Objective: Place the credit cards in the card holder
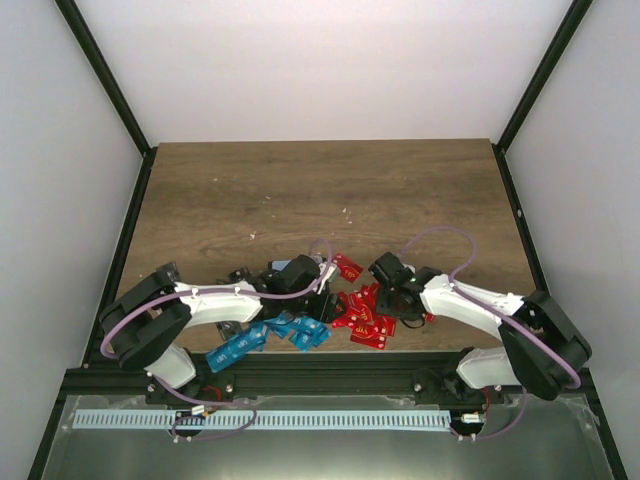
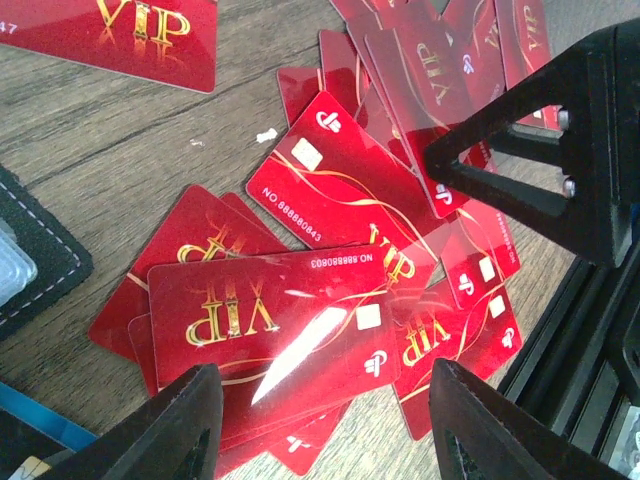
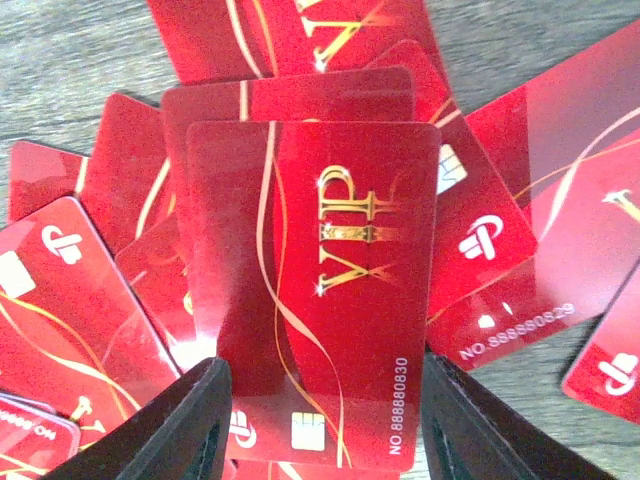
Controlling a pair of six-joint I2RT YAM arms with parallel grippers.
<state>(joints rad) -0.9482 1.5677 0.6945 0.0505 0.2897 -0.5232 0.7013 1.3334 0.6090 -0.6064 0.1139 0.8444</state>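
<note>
While both arms reach over the cards at the table's (image 1: 300, 190) near edge, the right gripper (image 3: 322, 370) moves down, still open, towards one red VIP card (image 3: 330, 250) on the red pile (image 1: 365, 318). The left gripper (image 2: 325, 380) hovers over the same pile, jaws apart and empty. The pile holds a dozen or so cards, too overlapped for an exact count, and a single red card (image 1: 347, 267) lies apart on the far side. About six blue cards (image 1: 270, 335) sit left of them. One card holder (image 2: 35, 255) shows only a stitched black corner beside the reds. The table is wood-grain, with white walls (image 1: 320, 60) and black frame posts (image 1: 105, 80).
</note>
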